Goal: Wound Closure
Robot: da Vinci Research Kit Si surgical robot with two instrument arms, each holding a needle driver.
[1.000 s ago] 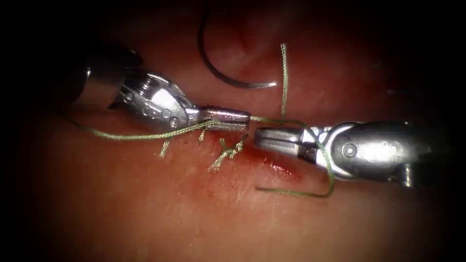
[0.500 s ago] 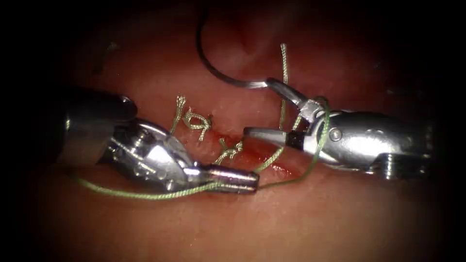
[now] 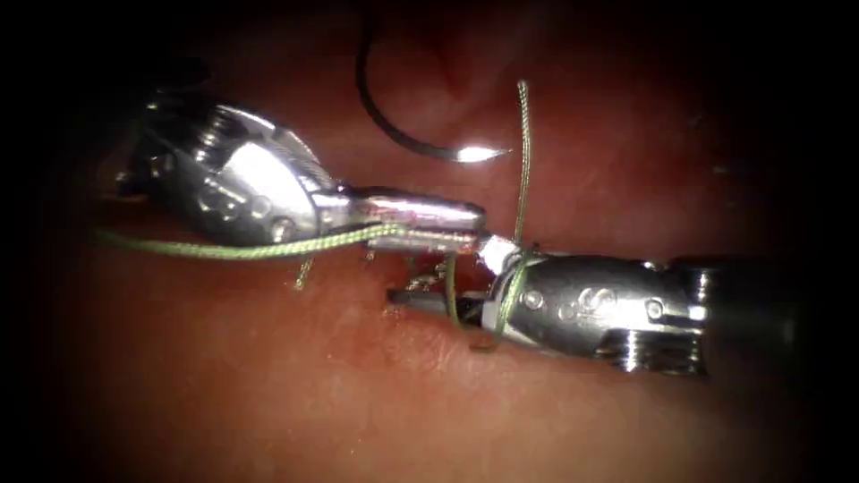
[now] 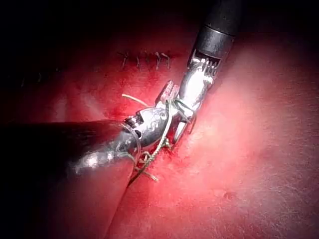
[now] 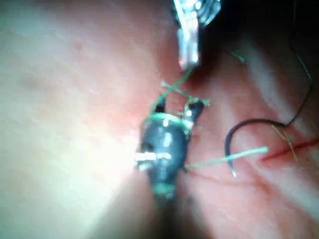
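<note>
My left tool (image 3: 472, 222) comes in from the upper left, with its jaws shut on the green thread (image 3: 233, 249), which trails away to the left. My right tool (image 3: 445, 275) reaches in from the right just below it, jaws open over the knots (image 3: 419, 283) on the cut and holding nothing. A turn of thread is wound around the right tool's neck (image 3: 514, 279). The curved needle (image 3: 403, 137) lies free on the tissue beyond the cut, held by neither tool. In the right wrist view the right tool (image 5: 178, 107) has thread across it and the left tool's (image 5: 188, 59) tip is close.
A loose thread end (image 3: 523, 116) stands up beside the needle's tip. Short cut thread tails (image 3: 303, 274) lie on the left part of the cut. Red fluid wets the tissue (image 3: 429, 358) around the knots. Earlier stitches (image 4: 147, 59) show in the left wrist view.
The left tool has risen from below the cut to above it, carrying the thread. The right tool opened, then dropped from near the needle to the knots, and the loop drew in around it.
</note>
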